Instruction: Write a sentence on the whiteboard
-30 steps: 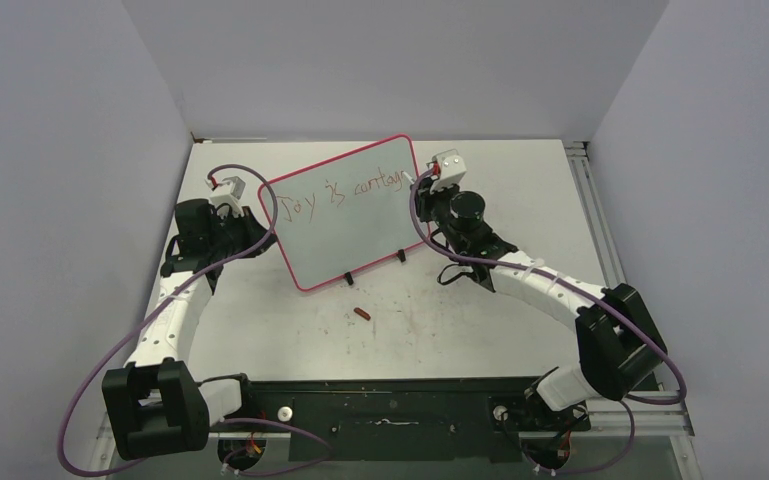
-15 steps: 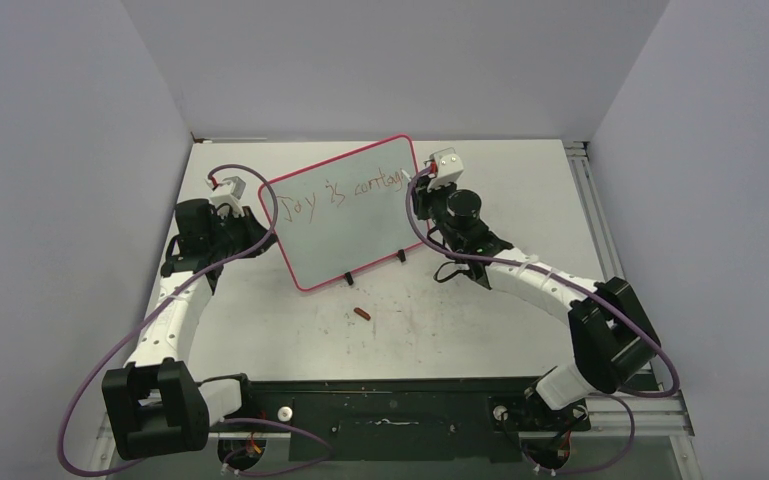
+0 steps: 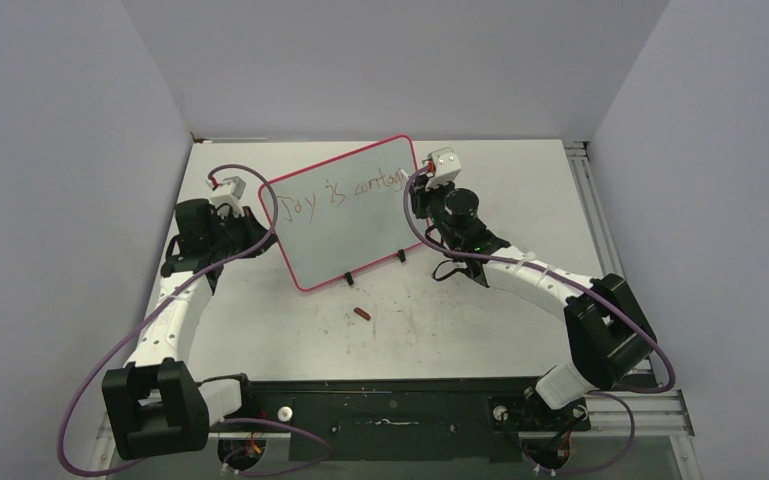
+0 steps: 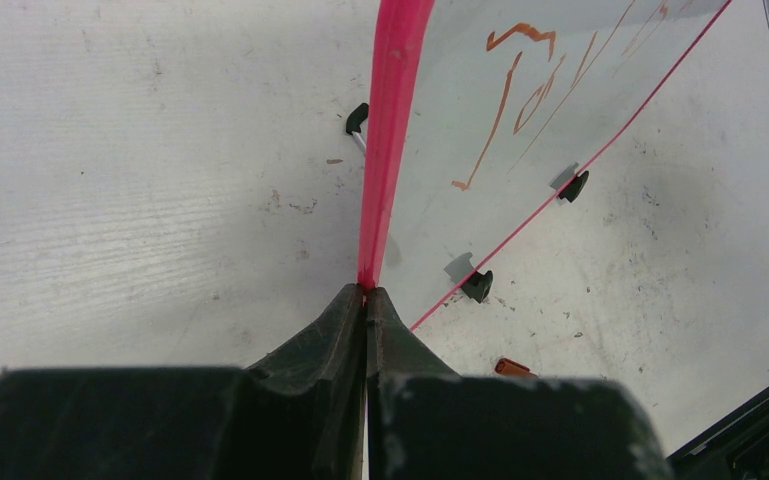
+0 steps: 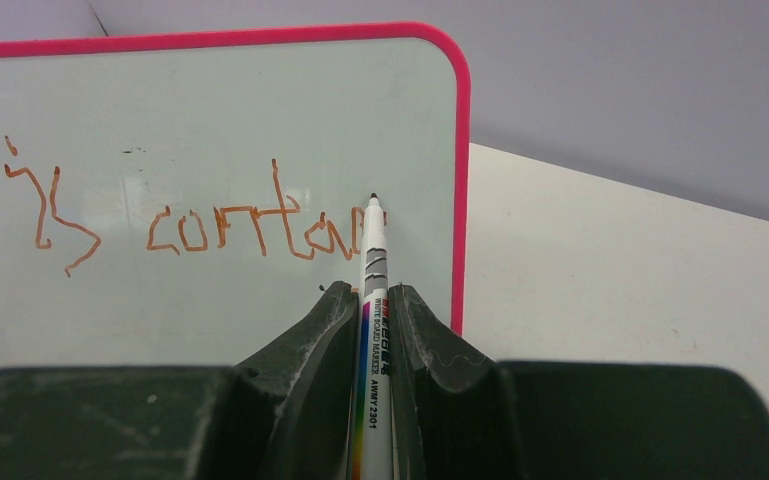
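Right hand (image 5: pixel 370 292) pinches a slim white marker (image 5: pixel 373 240) at the glossy pink-framed whiteboard (image 5: pixel 210 100), left hand (image 4: pixel 365 293) clamps its thin edge

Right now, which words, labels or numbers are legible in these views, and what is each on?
"Joy is contag": reddish handwriting on the whiteboard, last word unfinished.
"WHITE BOARD MARKER", then roughly "AMMY 2301": printed on the marker barrel; small, so uncertain.
Nothing else is readable.

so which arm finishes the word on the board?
Right: the right gripper is shut on the marker, tip at the end of the sentence. The left gripper is clamped on the whiteboard frame.
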{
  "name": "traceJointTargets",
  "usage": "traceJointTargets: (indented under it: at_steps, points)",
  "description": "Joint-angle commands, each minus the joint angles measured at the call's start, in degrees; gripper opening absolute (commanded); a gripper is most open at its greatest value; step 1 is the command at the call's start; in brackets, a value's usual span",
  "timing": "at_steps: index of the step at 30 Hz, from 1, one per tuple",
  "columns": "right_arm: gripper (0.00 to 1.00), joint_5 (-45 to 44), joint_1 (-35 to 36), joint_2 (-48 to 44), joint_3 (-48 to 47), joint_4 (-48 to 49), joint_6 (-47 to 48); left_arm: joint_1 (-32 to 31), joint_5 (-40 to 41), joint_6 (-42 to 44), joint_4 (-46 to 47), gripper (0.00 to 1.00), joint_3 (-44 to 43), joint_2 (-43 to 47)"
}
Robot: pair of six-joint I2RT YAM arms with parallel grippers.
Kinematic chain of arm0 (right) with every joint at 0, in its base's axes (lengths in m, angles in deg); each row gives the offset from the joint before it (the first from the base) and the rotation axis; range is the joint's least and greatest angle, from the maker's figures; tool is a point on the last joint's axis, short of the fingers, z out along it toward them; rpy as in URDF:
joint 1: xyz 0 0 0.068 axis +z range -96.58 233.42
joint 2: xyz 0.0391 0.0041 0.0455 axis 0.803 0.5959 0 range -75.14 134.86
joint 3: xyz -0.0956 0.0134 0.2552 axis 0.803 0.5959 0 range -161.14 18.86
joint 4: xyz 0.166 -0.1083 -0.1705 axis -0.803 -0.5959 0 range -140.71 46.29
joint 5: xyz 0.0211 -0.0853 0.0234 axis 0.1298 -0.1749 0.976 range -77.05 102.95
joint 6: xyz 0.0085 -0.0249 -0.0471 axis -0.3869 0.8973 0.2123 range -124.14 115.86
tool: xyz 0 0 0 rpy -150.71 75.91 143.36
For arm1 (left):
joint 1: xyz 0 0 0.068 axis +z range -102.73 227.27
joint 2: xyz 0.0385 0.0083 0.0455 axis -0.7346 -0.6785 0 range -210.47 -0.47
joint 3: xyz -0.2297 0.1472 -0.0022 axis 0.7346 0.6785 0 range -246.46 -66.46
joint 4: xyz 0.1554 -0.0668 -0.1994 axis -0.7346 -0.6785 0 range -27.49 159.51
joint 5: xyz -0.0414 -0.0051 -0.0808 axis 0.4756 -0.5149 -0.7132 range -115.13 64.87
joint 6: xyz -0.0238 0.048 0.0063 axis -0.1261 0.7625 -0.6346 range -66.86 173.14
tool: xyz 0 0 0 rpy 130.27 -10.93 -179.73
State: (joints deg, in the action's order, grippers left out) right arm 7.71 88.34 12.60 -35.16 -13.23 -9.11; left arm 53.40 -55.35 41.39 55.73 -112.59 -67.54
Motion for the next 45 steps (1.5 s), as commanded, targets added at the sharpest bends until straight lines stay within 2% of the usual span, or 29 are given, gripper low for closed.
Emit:
traceJointTargets:
  at_steps: [1, 20, 38, 45]
  points:
    - [0.05, -1.0, 0.0, 0.3, -2.6, 4.0, 0.4, -0.4, -0.5, 0.3, 0.4, 0.0, -2.1, 0.9]
    - [0.05, -0.7, -0.3, 1.8, -3.2, 3.6, 0.5, -0.4, -0.5, 0.4, 0.4, 0.0, -2.1, 1.0]
    - [0.05, -3.3, 0.2, -10.0, 3.3, -1.1, 0.0, -0.5, 0.0, 0.5, -0.1, 0.0, -2.4, 0.7]
    - [0.05, 1.2, -1.9, -12.8, 5.2, -3.2, -2.0, -0.5, -0.3, 0.6, -0.3, 0.0, -2.3, 1.0]
